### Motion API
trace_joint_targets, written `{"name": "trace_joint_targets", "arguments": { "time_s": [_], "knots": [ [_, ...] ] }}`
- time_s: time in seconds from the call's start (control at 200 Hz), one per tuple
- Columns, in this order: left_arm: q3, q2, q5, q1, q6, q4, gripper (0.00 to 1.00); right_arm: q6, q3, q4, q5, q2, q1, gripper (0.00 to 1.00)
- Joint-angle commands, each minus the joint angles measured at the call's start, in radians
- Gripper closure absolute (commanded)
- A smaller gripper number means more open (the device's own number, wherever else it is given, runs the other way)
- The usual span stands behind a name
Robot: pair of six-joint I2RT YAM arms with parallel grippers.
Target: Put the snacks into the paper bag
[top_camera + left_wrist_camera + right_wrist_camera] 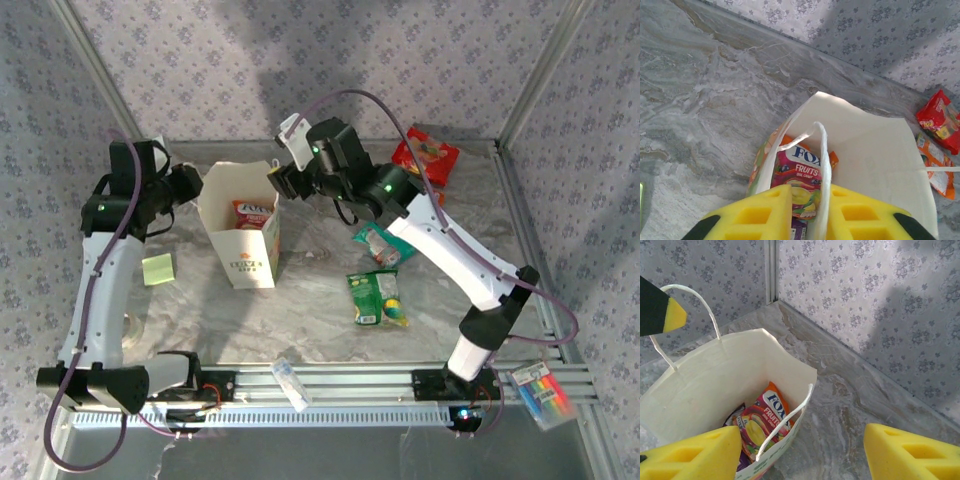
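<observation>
The paper bag (243,250) stands open at centre-left. Inside it lie a red fruit-candy snack packet (802,172) (765,415), with an orange one (833,160) and a purple one (799,231) under it. My left gripper (195,185) (810,195) hangs at the bag's left rim, narrowly open, and a white cord handle (823,150) runs loose through the gap. My right gripper (280,180) (802,440) is wide open over the bag's right rim, holding nothing. On the table lie a red packet (425,158) (940,120), a teal one (380,243) and a green one (377,297).
A clear plastic tube (290,382) lies on the front rail. A pack of coloured markers (540,392) sits at the front right. A yellow-green pad (157,268) lies left of the bag. Patterned walls close in the back and both sides.
</observation>
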Motion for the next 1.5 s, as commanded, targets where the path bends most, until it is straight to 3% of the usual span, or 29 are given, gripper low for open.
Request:
{"name": "trace_joint_targets", "arguments": {
  "time_s": [0.0,0.145,0.475,0.625,0.795,0.984,1.134,1.359,1.494],
  "knots": [
    [0.032,0.016,-0.009,-0.009,0.009,-0.028,0.80,0.065,0.014,-0.035,-0.060,0.032,-0.009,0.33],
    [0.036,0.029,-0.006,-0.020,0.012,-0.020,0.80,0.109,0.057,-0.097,-0.072,0.075,-0.033,0.35],
    [0.056,0.058,-0.008,-0.033,0.024,-0.024,0.81,0.191,0.092,-0.083,-0.262,0.141,-0.086,0.39],
    [0.056,0.066,-0.005,-0.040,0.028,-0.022,0.83,0.217,0.100,-0.041,-0.399,0.170,-0.112,0.50],
    [0.061,0.075,-0.006,-0.048,0.033,-0.018,0.85,0.284,0.100,-0.007,-0.509,0.185,-0.151,0.74],
    [0.095,0.095,-0.007,-0.057,0.036,-0.018,0.93,0.285,0.103,0.003,-0.522,0.170,-0.168,0.92],
    [0.161,0.127,0.001,-0.079,0.035,-0.020,0.95,0.270,0.140,-0.002,-0.525,0.148,-0.188,1.00],
    [0.237,0.153,-0.007,-0.135,0.022,0.018,0.97,0.266,0.198,-0.016,-0.528,0.135,-0.217,1.00],
    [0.212,0.155,-0.020,-0.140,0.018,0.020,0.97,0.270,0.139,0.018,-0.516,0.099,-0.230,1.00]
  ]
}}
